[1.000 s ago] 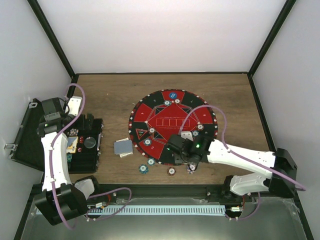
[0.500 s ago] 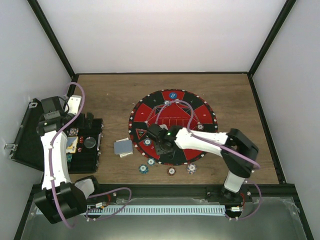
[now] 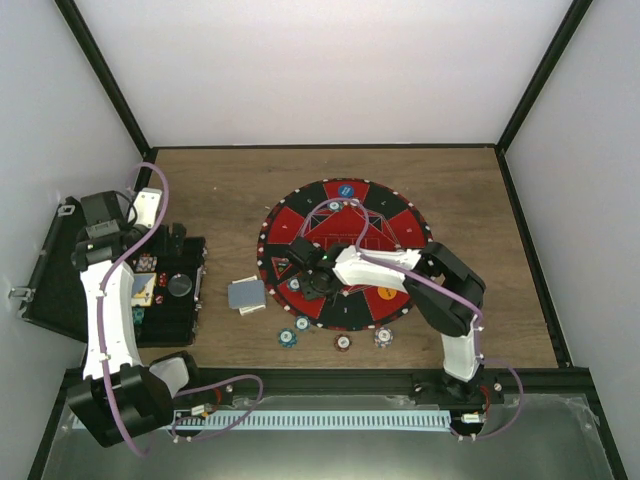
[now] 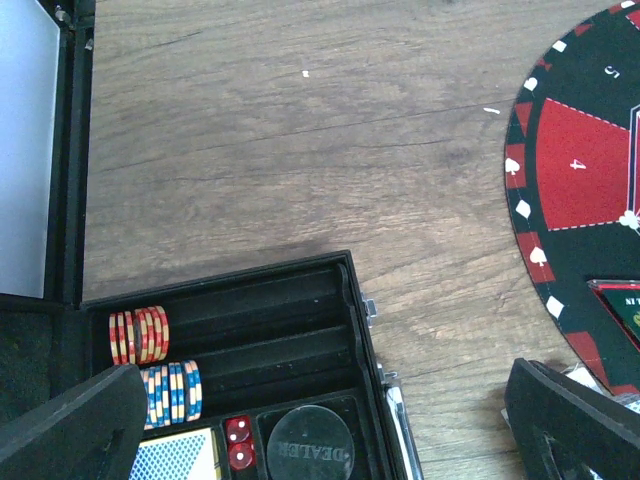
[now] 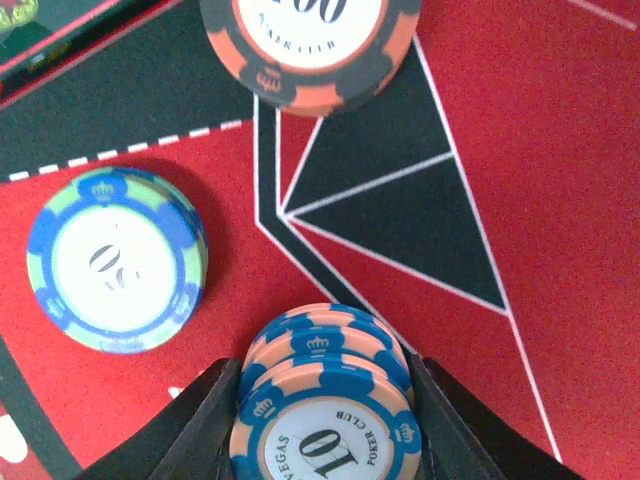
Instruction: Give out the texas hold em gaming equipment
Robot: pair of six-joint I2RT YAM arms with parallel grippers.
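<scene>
We found the right gripper (image 5: 320, 375) narrowed onto a stack of blue-and-peach chips (image 5: 320, 440), one dark finger (image 5: 205, 425) pressed against each side of it; the top chip was marked 10. We could not tell whether the stack rested on the round mat (image 5: 560, 200) or hung just above it. To the left of the stack on the red felt lay a green-and-blue chip (image 5: 115, 262), apart from it, and farther up an orange-and-dark chip (image 5: 310, 40) sat across the point of a black triangle. From overhead, this gripper (image 3: 320, 283) stood over the left part of the mat (image 3: 300, 230), with an orange button (image 3: 385, 293) just to its right and a blue button (image 3: 345, 189) at the mat's far edge. A pile of cards (image 3: 246, 295) with grey-blue backs lay on the table (image 3: 220, 190) just off the mat's left rim, and four loose chips (image 3: 343, 342) sat on the wood near its front edge. The left gripper (image 4: 325, 400) stood spread wide and held nothing, above the black case (image 4: 300, 300). Inside the case we saw a row of orange chips (image 4: 138, 335), a row of blue chips (image 4: 172, 390) beside it, two red dice (image 4: 238, 442), a black dealer puck (image 4: 310, 447) and a patterned deck (image 4: 175, 460).
</scene>
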